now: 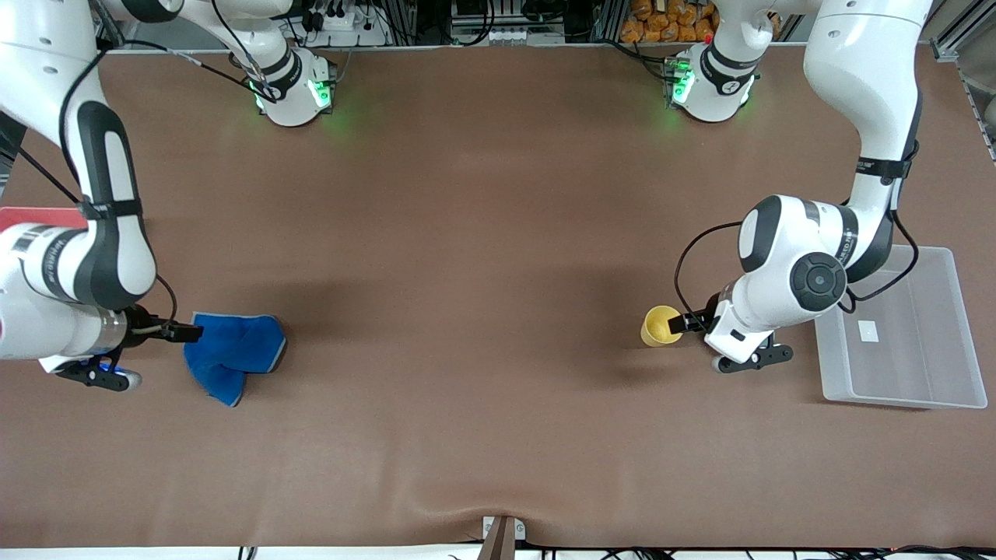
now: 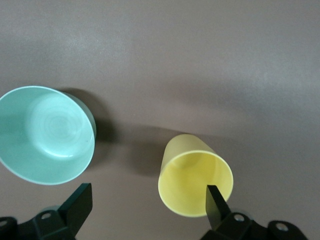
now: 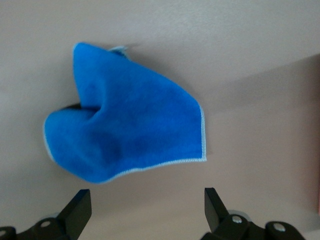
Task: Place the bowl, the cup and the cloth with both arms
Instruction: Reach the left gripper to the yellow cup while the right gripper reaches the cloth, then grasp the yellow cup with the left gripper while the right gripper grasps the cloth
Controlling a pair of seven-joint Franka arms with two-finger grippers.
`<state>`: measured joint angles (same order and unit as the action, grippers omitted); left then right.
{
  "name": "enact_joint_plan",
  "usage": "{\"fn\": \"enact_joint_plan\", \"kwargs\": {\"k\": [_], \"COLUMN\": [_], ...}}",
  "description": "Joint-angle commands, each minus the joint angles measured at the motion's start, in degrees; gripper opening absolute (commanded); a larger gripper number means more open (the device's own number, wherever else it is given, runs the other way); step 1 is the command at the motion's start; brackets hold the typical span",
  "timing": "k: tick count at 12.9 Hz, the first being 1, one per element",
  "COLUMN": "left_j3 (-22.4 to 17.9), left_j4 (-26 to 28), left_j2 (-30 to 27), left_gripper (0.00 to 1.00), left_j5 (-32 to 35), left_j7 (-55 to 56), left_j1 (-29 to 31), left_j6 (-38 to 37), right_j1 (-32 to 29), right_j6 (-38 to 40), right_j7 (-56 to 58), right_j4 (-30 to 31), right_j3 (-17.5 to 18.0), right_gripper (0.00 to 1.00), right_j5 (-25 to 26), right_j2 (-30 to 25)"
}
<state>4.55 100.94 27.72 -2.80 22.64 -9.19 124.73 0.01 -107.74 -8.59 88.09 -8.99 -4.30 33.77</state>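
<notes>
The yellow cup (image 1: 660,325) stands on the brown table toward the left arm's end. My left gripper (image 1: 689,322) is open right beside it. In the left wrist view one fingertip (image 2: 215,201) shows over the mouth of the cup (image 2: 195,175), and the other fingertip (image 2: 80,202) is by the mint-green bowl (image 2: 46,134). The bowl is hidden under the left arm in the front view. The blue cloth (image 1: 233,351) lies crumpled toward the right arm's end. My right gripper (image 1: 184,333) is open and empty at the cloth's edge, with the cloth (image 3: 127,131) just ahead of its fingers (image 3: 80,206).
A clear plastic bin (image 1: 945,327) stands at the left arm's end of the table, beside the left arm's wrist. A red object (image 1: 39,217) shows at the right arm's end, partly hidden by the arm.
</notes>
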Motion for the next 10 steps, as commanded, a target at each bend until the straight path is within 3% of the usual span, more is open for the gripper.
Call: {"fn": "enact_joint_plan", "kwargs": {"k": [1,3,6,9,10], "left_j3": [-0.07,-0.07,0.29,0.29,0.29], "left_j4": [4.43,4.96,5.41,6.72,7.07], "left_j2": [-0.56,-0.48,0.31,1.02,1.02], "left_gripper": [0.93,0.73,0.58,0.50,0.37], "left_j5": [1.49,1.49,1.49,1.49,1.49], "left_j7": [2.14,3.10,3.37,5.30,6.26], "left_j1": [-0.12,-0.21,-0.30,-0.91,-1.35], "left_j6": [5.16,5.52,6.48,9.99,10.44], "right_j1": [-0.01,0.43,-0.44,-0.44,-0.44], "right_j6": [-0.72,-2.29,-5.38,-8.35,-9.41], "right_j7": [-11.06,-16.17,-18.74,-19.09,-19.09], "right_j4": [-2.47,-4.50,-4.50,-4.50,-4.50], "right_j3": [0.81,0.90,0.90,0.90,0.90], "right_gripper": [1.00,1.00,1.00,1.00,1.00], "right_j5": [0.00,-0.53,-8.24,-9.23,-9.23], "right_j2": [2.52,5.07,7.00,8.41,9.03]}}
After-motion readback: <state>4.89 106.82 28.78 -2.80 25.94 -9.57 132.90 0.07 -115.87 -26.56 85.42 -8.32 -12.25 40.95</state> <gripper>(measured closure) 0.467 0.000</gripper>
